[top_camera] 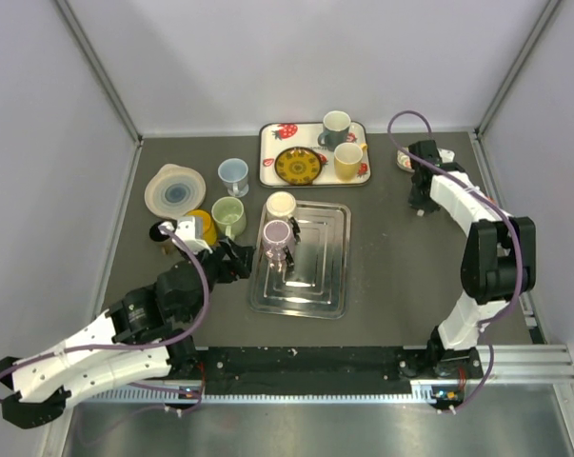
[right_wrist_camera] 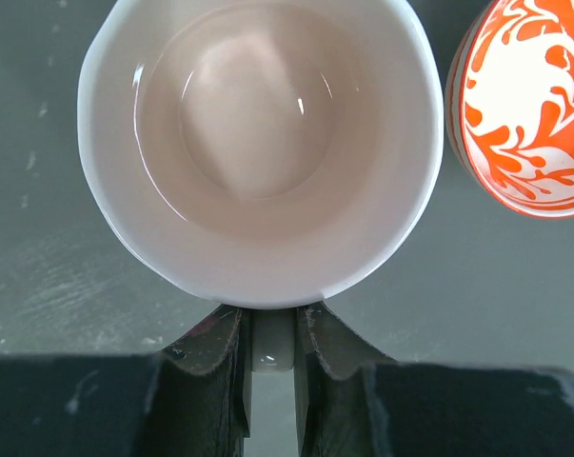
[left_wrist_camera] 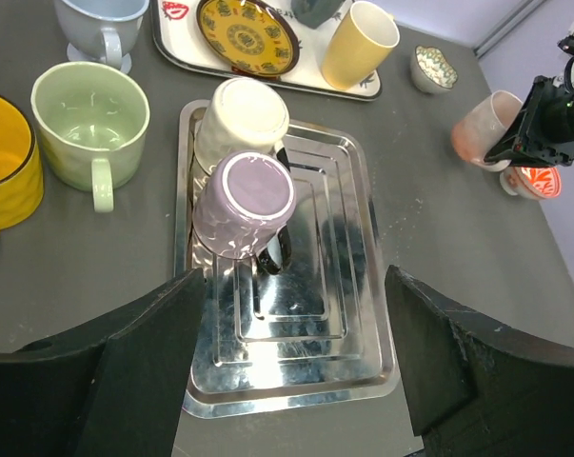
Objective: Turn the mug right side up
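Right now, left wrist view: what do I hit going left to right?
yellow mug → green mug → lilac mug → tall yellow cup → patterned bowl → pink mug

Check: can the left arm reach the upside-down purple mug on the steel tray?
Probably yes: the left end effector is open, facing the purple mug with nothing between; the cream mug crowds only its far side.

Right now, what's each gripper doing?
Left gripper: open, holding nothing.
Right gripper: closed on the pink mug by its handle.
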Tool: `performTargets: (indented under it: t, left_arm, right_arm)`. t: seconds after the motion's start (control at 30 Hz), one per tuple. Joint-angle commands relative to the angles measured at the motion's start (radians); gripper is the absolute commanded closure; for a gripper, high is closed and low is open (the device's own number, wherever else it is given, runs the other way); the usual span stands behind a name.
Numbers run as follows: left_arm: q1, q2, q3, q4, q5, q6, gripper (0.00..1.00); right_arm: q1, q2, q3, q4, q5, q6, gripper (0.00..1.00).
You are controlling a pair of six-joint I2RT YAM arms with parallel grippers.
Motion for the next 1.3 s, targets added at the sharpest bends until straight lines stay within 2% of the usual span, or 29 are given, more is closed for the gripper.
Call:
performTargets:
  t: [0.0, 0.4, 0.53, 0.57, 0.7, 0.77, 0.83, 1.0, 1.17, 1.27]
  left_arm:
    - [0.008, 0.021, -0.004, 0.015, 0.000, 0.020, 0.19]
    - [0.014, 0.094, -0.007, 0.027, 0.046, 0.003, 0.17]
    - [0.016, 0.102, -0.003, 0.027, 0.048, -0.001, 0.16]
    - [0.014, 0.101, -0.004, 0.026, 0.046, 0.000, 0.16]
    - [0.016, 0.117, 0.009, -0.002, 0.011, 0.006, 0.13]
    - [0.016, 0.133, 0.019, -0.011, 0.002, 0.022, 0.10]
    - [0.017, 0.148, 0.025, -0.022, -0.010, 0.029, 0.07]
    - [0.034, 0.188, 0.002, 0.038, 0.049, 0.060, 0.07]
    - [0.085, 0.340, 0.020, 0.052, 0.158, 0.010, 0.11]
    - [0.090, 0.447, 0.039, 0.069, 0.157, -0.075, 0.15]
  right_arm:
    - [-0.023, 0.001, 0.069, 0.055, 0.017, -0.014, 1.00]
    - [-0.059, 0.085, 0.055, 0.044, -0.069, -0.013, 0.99]
    - [-0.059, 0.088, 0.051, 0.044, -0.083, -0.005, 0.82]
    - [-0.059, 0.084, 0.051, 0.044, -0.083, -0.005, 0.74]
    - [-0.059, 0.022, 0.055, 0.043, -0.098, 0.015, 0.54]
    - [-0.059, -0.034, 0.057, 0.038, -0.110, 0.022, 0.38]
    - [-0.059, -0.100, 0.055, 0.032, -0.130, 0.035, 0.30]
    - [-0.003, -0.280, -0.003, 0.023, -0.150, 0.045, 0.28]
    - [0.183, -0.496, -0.115, 0.052, -0.144, 0.027, 0.28]
    - [0.292, -0.580, -0.195, 0.081, -0.104, 0.024, 0.28]
